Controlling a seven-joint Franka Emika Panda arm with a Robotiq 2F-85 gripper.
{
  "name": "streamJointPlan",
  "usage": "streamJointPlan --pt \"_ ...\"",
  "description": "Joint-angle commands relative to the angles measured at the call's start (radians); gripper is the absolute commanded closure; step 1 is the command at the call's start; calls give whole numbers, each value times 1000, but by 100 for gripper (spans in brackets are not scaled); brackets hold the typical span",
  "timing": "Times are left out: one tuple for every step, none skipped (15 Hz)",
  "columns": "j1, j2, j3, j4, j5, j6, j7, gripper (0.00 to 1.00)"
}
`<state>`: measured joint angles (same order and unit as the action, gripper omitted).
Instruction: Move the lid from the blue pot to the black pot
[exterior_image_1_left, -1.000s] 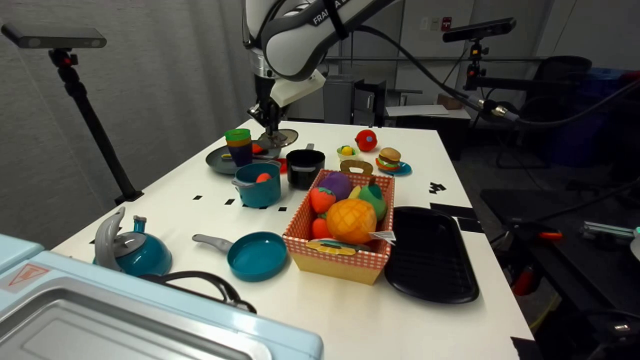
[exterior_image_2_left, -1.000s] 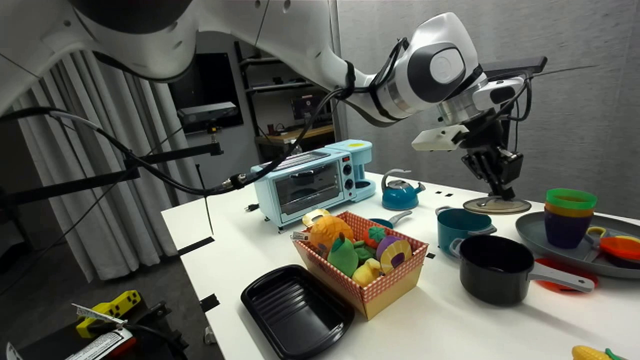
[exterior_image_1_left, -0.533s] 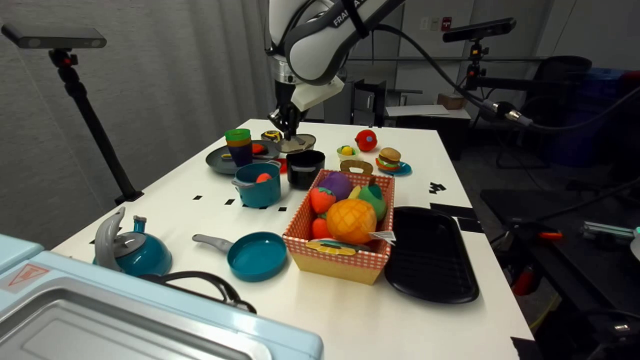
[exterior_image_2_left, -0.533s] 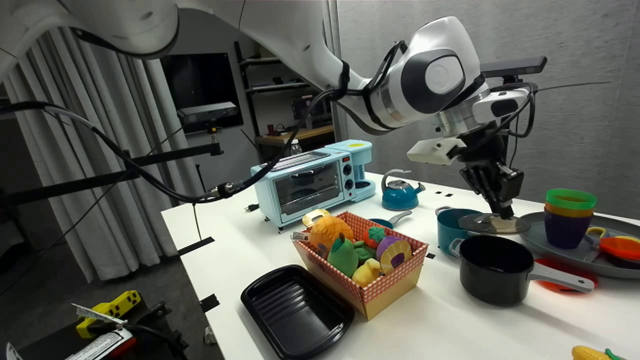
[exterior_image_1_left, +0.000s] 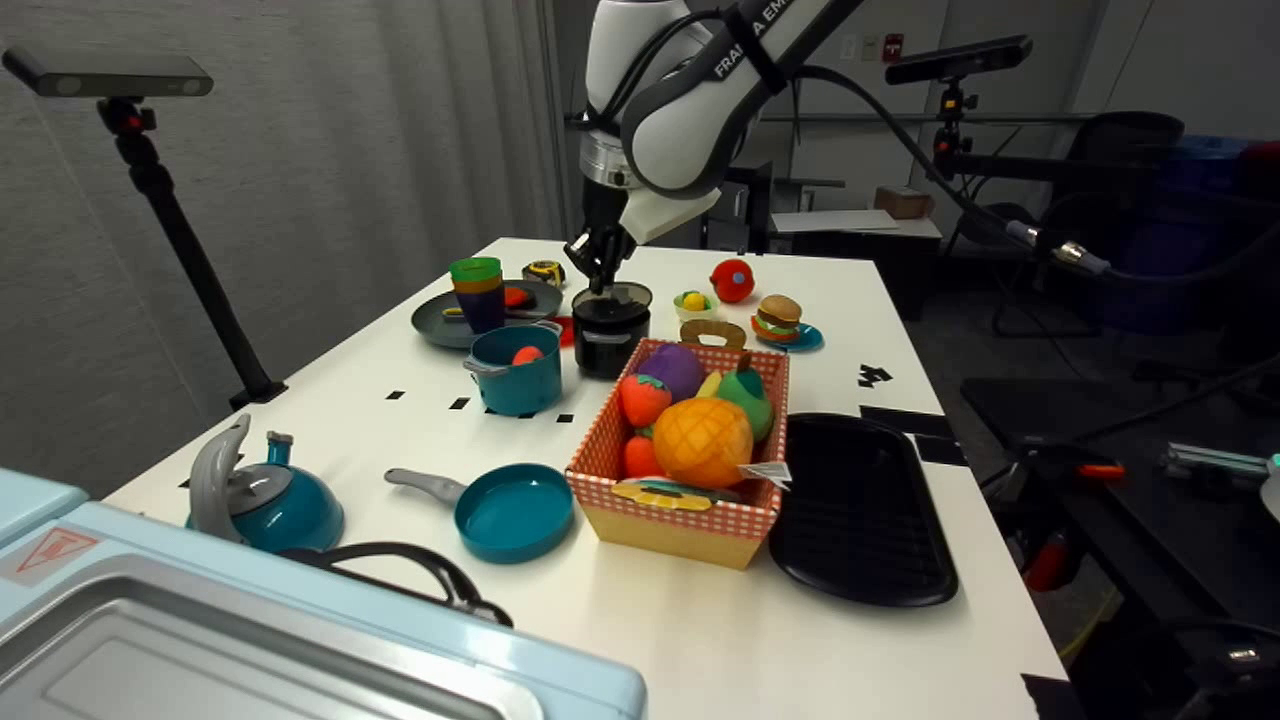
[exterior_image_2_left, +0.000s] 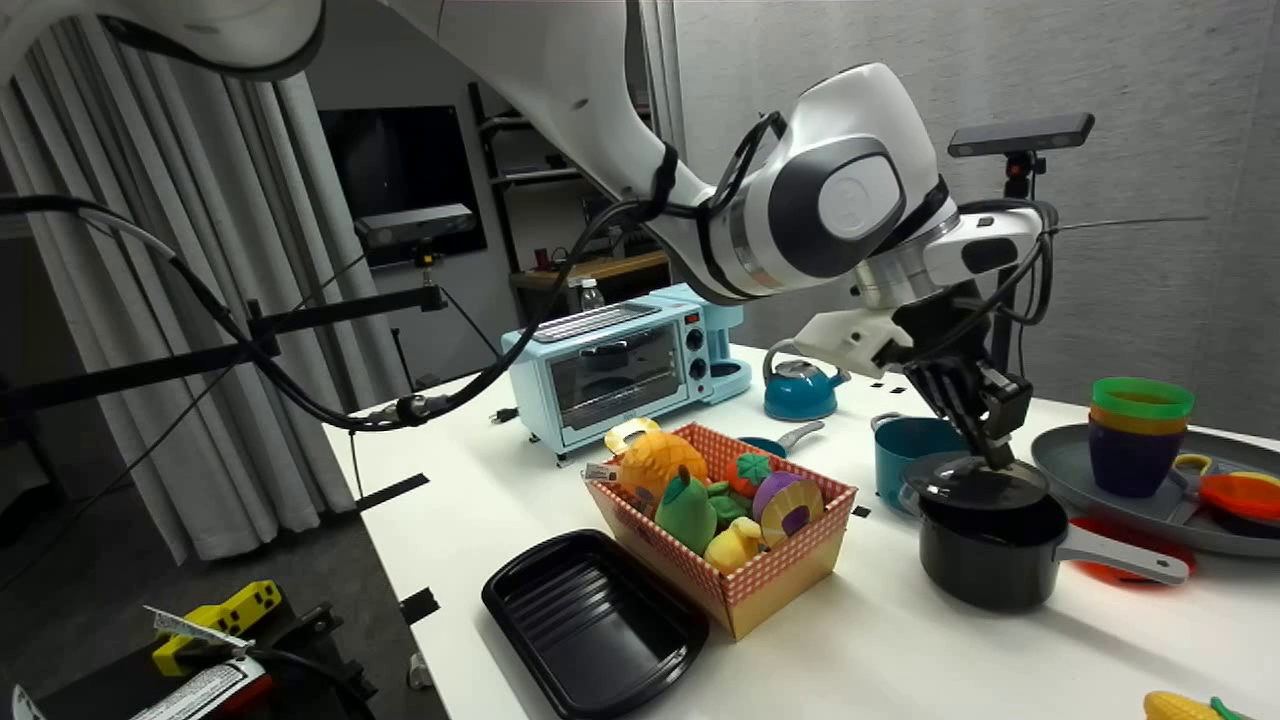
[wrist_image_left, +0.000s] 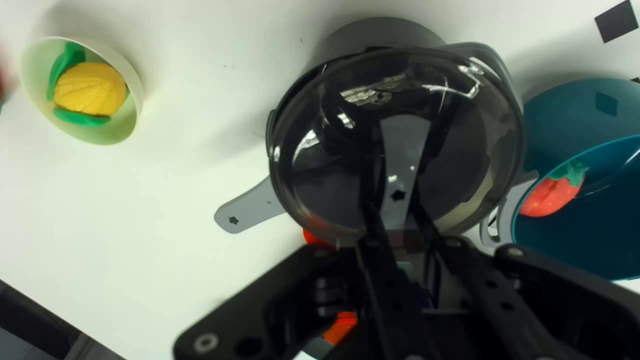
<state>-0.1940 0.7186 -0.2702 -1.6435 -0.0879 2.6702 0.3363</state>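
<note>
The lid, a round see-through dark lid with a grey handle strap, shows in both exterior views (exterior_image_1_left: 630, 296) (exterior_image_2_left: 960, 484) and the wrist view (wrist_image_left: 460, 170). My gripper (exterior_image_1_left: 598, 286) (exterior_image_2_left: 992, 460) (wrist_image_left: 397, 200) is shut on the lid's handle. The lid is over the black pot (exterior_image_1_left: 604, 352) (exterior_image_2_left: 985, 560) (wrist_image_left: 380, 34), close to its rim and slightly off-centre; I cannot tell whether they touch. The blue pot (exterior_image_1_left: 527, 386) (exterior_image_2_left: 888, 468) (wrist_image_left: 560, 112) stands uncovered beside the black pot, with a toy strawberry (wrist_image_left: 552, 196) inside.
A basket of toy fruit (exterior_image_1_left: 680, 545) stands close to the black pot. A grey pan (exterior_image_2_left: 1065, 460) with stacked cups (exterior_image_2_left: 1135, 455) is on the opposite side. A small bowl (wrist_image_left: 132, 102) and a red utensil (exterior_image_2_left: 1110, 570) lie near. A teal frying pan (exterior_image_1_left: 513, 513) and kettle (exterior_image_1_left: 290, 510) stand farther off.
My gripper has carried the lid from above the area beside the grey pan to over the black pot and lowered it. The pots have not moved.
</note>
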Motion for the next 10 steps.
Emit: streamJointPlan --pt "0 -37 5 -81 34 105 -35 96" --pt "2 -32 3 -86 36 129 -36 96" --pt "5 -28 0 -89 37 146 -35 96" --pt "6 -23 -3 -89 38 157 -34 96" --pt "8 -19 -5 -89 40 165 -32 96" --pt "8 -15 -7 -86 43 170 -30 96" --pt "7 -12 -7 -84 48 171 -28 96" --pt "6 -9 -9 -81 52 169 -26 96" --pt "4 -6 -8 -76 59 165 -25 96" --pt "3 -1 -11 -71 63 162 -22 96"
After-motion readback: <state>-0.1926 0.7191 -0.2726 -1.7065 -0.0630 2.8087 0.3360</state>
